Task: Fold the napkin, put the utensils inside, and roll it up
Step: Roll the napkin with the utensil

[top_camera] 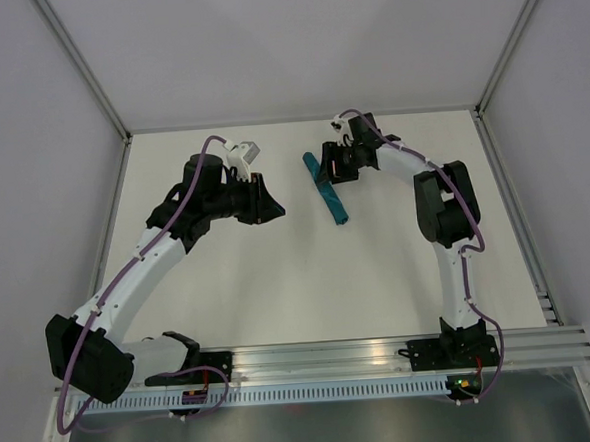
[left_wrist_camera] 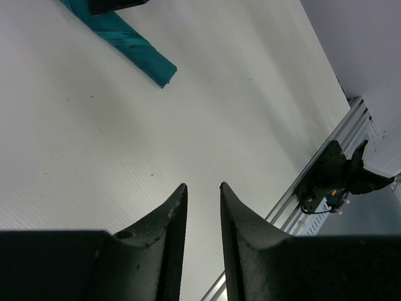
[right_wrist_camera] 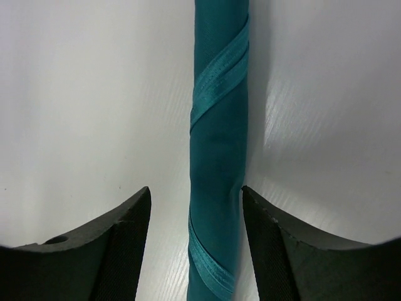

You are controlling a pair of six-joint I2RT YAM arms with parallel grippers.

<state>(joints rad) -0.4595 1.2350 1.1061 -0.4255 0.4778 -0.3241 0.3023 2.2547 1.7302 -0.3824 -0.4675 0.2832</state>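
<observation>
Right gripper (right_wrist_camera: 195,191): jaws apart, straddling the napkin (right_wrist_camera: 216,125) w/o clamping it. In its wrist cam one finger (right_wrist_camera: 119,244) stands clear of the cloth w/ bare table showing btwn. The other sits right at the roll's edge; touching or not, I can't tell. So nothing gripped here, as far as I see.

Napkin is rolled into a slim teal tube. It lies flat and slanted on the table (top_camera: 279,292), far half, a bit right of ctr. The right gripper is about over its middle and both ends are free. The hem band spirals round the outside. No utensils in view; whether they're inside I can't tell.

Left gripper (left_wrist_camera: 202,185): jaws only a narrow slit apart, nothing btwn them. It hovers over bare table, well apart from the roll.

Handling, my read: thin, light, soft fabric, not fragile, but the wrap prob springs loose if nudged. If cutlery's inside, the core's stiff and it lifts as one stick. If not, it'll sag. Best hold is across the tube mid-length, pads over the outer hem to pin the loose edge. I'd avoid the ends, since contents could slide out.
</observation>
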